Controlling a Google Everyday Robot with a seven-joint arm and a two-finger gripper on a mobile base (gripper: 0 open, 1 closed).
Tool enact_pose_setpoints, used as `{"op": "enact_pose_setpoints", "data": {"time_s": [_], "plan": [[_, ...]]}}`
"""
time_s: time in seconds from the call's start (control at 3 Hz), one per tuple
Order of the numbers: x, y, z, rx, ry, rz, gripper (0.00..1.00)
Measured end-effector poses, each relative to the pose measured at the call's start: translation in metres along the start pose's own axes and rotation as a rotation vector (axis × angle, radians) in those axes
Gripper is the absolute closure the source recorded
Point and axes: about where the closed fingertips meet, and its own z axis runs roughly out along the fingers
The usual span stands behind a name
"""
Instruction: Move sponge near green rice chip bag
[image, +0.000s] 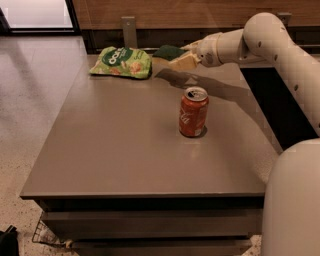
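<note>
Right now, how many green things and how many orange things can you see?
Green: 2, the green rice chip bag and the sponge, held in the pincer beside the bag.
Orange: 1, the soda can.
Total: 3.

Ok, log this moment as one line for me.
gripper: shut on sponge, over table far edge | green rice chip bag: close beside sponge | soda can: upright, mid-table

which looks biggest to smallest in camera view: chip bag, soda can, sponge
1. chip bag
2. soda can, close second but nearer the camera
3. sponge, partly hidden in the claw beside the bag
</note>
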Motion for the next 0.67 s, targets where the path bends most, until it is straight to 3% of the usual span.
{"op": "enact_pose_setpoints", "data": {"time_s": [0.67], "plan": [[0.0003,0.0034,0.0057,-0.01,0.0,0.001,0.58]]}}
